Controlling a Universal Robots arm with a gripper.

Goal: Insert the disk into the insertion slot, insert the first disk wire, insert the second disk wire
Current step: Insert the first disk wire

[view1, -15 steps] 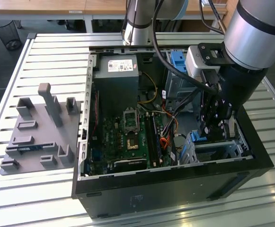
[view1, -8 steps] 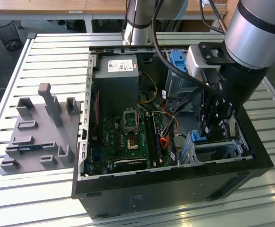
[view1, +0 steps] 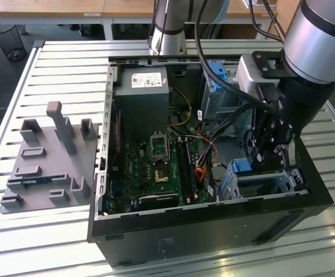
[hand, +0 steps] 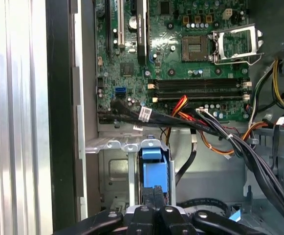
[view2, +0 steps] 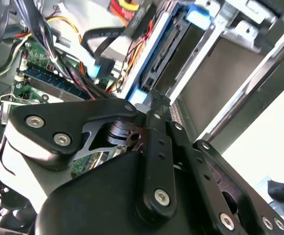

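As far as my feeds show, the disk (hand: 154,170) sits down in the insertion slot (hand: 113,145), its blue carrier end facing the first wrist camera between the grey cage walls. In the exterior view the same blue (view1: 242,166) shows in the lower right of the frame, at the near right corner of the open computer case (view1: 213,228).

The gripper (hand: 153,198) hangs right over the disk. Its fingers (hand: 146,198) are drawn together with hardly a gap, tips at the carrier's edge. Whether they pinch the plastic or merely press on it, I cannot tell.

In the second wrist view a flat black cable (view2: 102,36) ending in a light-blue plug lies just beside the disk's blue rail. A bundle of black wires (hand: 181,122) crosses between the slot and the motherboard (view1: 155,161), which fills the middle of the exterior view.

Above the motherboard in that frame is the grey power supply (view1: 141,86). In the upper right stands a taller cage with a blue bracket (view1: 216,72). At the exterior view's left, close beside the case, a grey fixture plate (view1: 46,173) rests on the slatted table (view1: 40,242).
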